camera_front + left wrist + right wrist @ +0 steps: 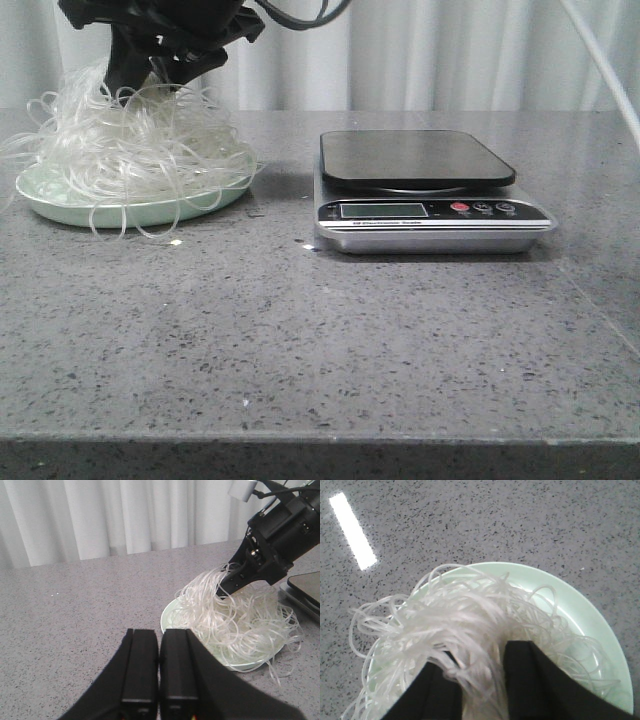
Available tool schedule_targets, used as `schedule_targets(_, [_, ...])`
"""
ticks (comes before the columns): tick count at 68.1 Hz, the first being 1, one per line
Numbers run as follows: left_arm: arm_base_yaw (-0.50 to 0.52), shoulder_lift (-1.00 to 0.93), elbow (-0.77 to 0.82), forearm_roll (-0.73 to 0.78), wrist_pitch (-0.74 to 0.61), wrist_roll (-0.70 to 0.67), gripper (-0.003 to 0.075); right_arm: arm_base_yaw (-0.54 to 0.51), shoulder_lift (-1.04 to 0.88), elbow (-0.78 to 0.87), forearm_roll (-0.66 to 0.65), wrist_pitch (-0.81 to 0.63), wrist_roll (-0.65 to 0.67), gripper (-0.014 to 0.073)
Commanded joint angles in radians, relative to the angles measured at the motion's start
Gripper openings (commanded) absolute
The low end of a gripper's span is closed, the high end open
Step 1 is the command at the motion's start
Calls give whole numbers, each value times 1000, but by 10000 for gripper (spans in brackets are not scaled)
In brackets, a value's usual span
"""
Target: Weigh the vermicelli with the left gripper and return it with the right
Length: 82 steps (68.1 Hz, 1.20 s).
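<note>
We have the vermicelli (130,150) heaped on the plate (60,205), our right gripper (480,672) pinched on its top strands; the left gripper (159,667) waits shut nearby. We should open right fully and lift straight, so loops don't drag off
</note>
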Motion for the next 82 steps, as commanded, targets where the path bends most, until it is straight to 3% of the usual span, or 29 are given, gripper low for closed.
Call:
schedule_targets(1, [2, 6, -25, -2, -81, -7, 136, -3, -72, -37, 33, -35, -3, 433])
schedule_targets(32, [2, 6, -25, -2, -80, -7, 136, -99, -206, -37, 34, 99, -3, 441])
schedule_targets(37, [2, 6, -25, -2, -80, -7, 136, -132, -240, -37, 34, 123, -3, 409])
schedule_targets(44, [2, 6, -25, -2, -80, -7, 136, -195, -290, -37, 34, 155, -3, 283])
schedule_targets(55, [2, 6, -25, -2, -80, -7, 136, -304, -358, -35, 34, 191, -3, 155])
schedule_targets(70, [2, 6, -25, -2, -80, -7, 136, -460, -423, -5, 34, 254, 40, 153])
schedule_targets(82, [2, 6, -25, -2, -80, -7, 136, -574, -527, 176, 34, 164, 63, 153])
